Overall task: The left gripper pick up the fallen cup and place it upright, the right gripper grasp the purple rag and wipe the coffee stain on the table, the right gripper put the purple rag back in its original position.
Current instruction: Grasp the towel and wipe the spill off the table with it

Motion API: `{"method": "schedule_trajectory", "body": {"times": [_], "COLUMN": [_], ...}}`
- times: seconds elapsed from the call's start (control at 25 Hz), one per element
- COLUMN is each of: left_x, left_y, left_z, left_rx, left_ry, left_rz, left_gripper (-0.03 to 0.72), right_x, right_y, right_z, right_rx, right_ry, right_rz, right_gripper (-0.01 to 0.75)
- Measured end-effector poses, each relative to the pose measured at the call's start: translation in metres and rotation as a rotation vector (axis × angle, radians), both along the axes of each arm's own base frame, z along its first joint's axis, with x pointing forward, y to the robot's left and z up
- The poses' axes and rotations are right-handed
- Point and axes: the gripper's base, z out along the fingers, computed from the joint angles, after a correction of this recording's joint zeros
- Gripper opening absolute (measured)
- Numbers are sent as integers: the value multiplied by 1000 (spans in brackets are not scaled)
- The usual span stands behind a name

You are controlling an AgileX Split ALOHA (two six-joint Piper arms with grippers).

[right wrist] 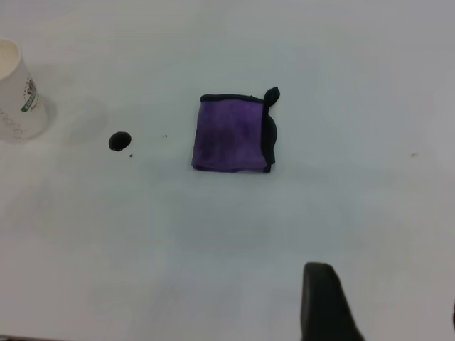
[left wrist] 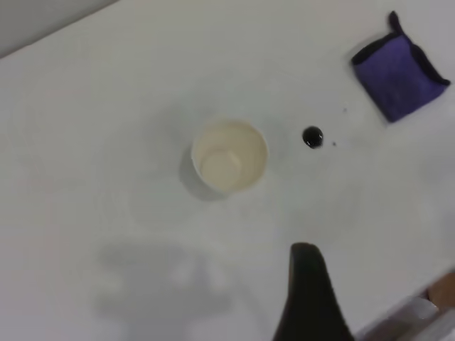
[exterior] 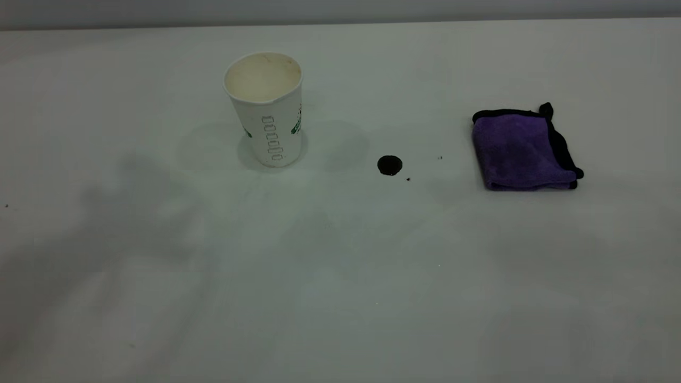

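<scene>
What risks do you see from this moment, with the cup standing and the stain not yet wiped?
1. The coffee stain lies between the upright cup and the purple rag; a wide wiping stroke toward the cup might knock it over.
2. Small dark specks beside the stain could be missed.
3. A wet rag might smear the table.

- Exterior view looks down at a slant across the table (exterior: 340, 298), with the far edge along its top
- Left wrist view hangs high, almost straight above the cup (left wrist: 229, 156), seeing into it
- Right wrist view looks down obliquely from high over the purple rag (right wrist: 232, 134)
- All three share cup, coffee stain (exterior: 389, 165) and rag
</scene>
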Motion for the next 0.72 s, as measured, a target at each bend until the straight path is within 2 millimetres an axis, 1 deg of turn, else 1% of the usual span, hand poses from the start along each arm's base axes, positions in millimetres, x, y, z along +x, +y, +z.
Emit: {"method": "schedule_trajectory", "body": {"times": [0.08,0.16,0.28,0.36,0.44,0.6,0.68,0.72], "left_x": [-34,-66,-114,-136,-155,-176,-186,-191], "left_y": [10,20,37,47,56,67,72,75], "left_z": [-6,-19,-51,-70,-91,-125,-137,-146], "left_rx": [1,16,56,84,117,155,163,172], "left_ry": [12,33,66,78,90,114,99,104], "left_rz": [16,30,67,98,119,186,217,230], "left_gripper": [535,534,534,534,532,532,532,532], "right_x": [0,0,0,0,0,0,0,0], "right_y": [0,0,0,0,0,0,0,0], "right_z": [0,0,0,0,0,0,0,0], "right_rx": [0,0,0,0,0,0,0,0], "right_ry": [0,0,0,0,0,0,0,0], "right_rz": [0,0,0,0,0,0,0,0], "right_gripper": [466,466,466,466,466,466,466,466]}}
